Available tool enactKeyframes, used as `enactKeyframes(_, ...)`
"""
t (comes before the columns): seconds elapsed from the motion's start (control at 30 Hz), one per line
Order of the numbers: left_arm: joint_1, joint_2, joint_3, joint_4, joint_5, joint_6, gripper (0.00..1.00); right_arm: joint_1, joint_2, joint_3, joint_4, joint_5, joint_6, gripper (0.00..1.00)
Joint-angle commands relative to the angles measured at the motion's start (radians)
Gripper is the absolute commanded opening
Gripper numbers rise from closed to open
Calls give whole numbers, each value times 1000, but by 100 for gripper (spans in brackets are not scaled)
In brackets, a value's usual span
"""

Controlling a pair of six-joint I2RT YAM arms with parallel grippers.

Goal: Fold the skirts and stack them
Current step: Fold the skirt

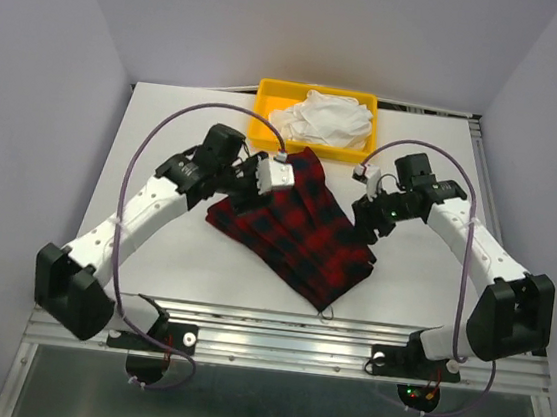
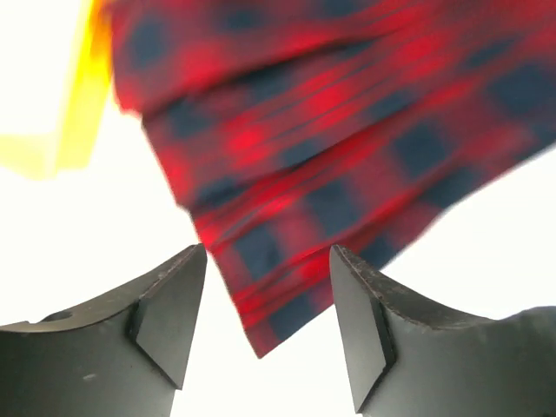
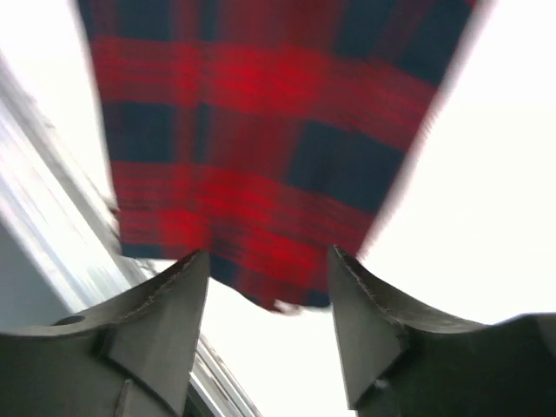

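A red and dark blue plaid skirt (image 1: 296,229) lies folded on the white table, running from the middle toward the front edge. My left gripper (image 1: 250,193) is open and empty at the skirt's upper left side; in the left wrist view a corner of the skirt (image 2: 287,287) lies between its fingers (image 2: 174,313). My right gripper (image 1: 366,219) is open and empty at the skirt's right edge; in the right wrist view the skirt (image 3: 252,148) lies just ahead of its fingers (image 3: 365,321).
A yellow bin (image 1: 269,97) at the back of the table holds a crumpled white garment (image 1: 324,118). A metal rail (image 1: 295,331) runs along the table's front edge, also showing in the right wrist view (image 3: 52,217).
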Motion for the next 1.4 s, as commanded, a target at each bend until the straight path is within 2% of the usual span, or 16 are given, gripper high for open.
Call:
enactKeyframes(0.0,-222,-94,-124,-2,34,148,71,-95,-68,-70,-81,84,-132,67)
enactKeyframes(0.03,-258,-92,-137,6,33,147,72,-114,-96,-93,-76,111,-155,71)
enactKeyframes(0.07,-287,-88,-147,18,34,142,73,-134,-126,-119,-63,131,-171,83)
enactKeyframes(0.13,-364,-69,-182,89,36,98,75,-161,-218,-217,4,212,-217,90)
enactKeyframes(0.27,-498,-65,-264,243,-28,107,76,-162,-330,-383,124,245,-281,94)
enactKeyframes(0.37,-583,-59,-316,354,-77,169,76,-162,-396,-491,213,185,-332,94)
enactKeyframes(0.5,-643,6,-281,368,-58,231,73,-162,-439,-601,345,132,-349,90)
enactKeyframes(0.73,-691,115,-238,368,-35,268,69,-162,-444,-708,607,82,-251,80)
enactKeyframes(0.97,-708,152,-246,410,-47,266,70,-162,-542,-791,715,79,-194,75)
enactKeyframes(1.07,-714,185,-229,425,-53,265,69,-162,-529,-797,752,81,-179,73)
enactKeyframes(1.2,-720,245,-195,425,-73,265,62,-162,-476,-776,752,61,-195,70)
enactKeyframes(1.3,-720,282,-181,410,-81,288,51,-162,-452,-768,767,49,-202,68)
enactKeyframes(1.37,-720,288,-180,397,-82,306,47,-162,-447,-768,772,41,-217,67)
